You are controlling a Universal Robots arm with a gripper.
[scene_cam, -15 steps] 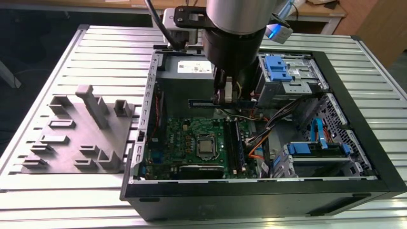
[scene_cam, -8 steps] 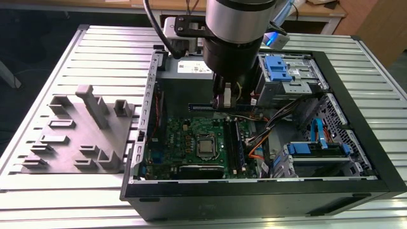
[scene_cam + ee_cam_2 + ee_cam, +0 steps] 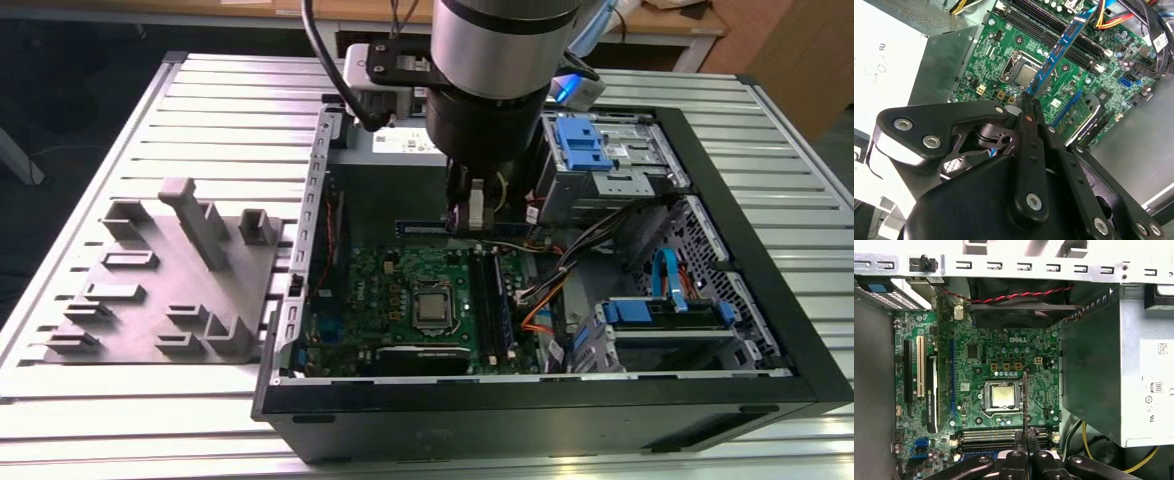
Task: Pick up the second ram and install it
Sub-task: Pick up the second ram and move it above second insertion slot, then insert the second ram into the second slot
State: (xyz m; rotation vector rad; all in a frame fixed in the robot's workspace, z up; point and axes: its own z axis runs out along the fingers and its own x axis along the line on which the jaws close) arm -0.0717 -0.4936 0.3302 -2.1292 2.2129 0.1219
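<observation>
My gripper (image 3: 477,215) hangs inside the open computer case, shut on the second ram (image 3: 447,228). The second ram is a thin blue board with black chips. In the second wrist view it (image 3: 1059,50) sticks out from the gripper (image 3: 1026,100) over the green motherboard (image 3: 1004,50). In the first wrist view it (image 3: 1025,400) shows edge-on, coming out of the gripper (image 3: 1025,440) above the black memory slots (image 3: 999,434). It is held clear of the slots (image 3: 478,300), near their far end. One slot looks filled by another stick (image 3: 499,300).
A grey parts fixture (image 3: 160,290) sits on the slatted table at the exterior view's left. Inside the case are the power supply (image 3: 1119,370), a fan (image 3: 1019,315), the processor socket (image 3: 1002,395), blue drive cages (image 3: 587,145) and loose cables (image 3: 547,300) close to the slots.
</observation>
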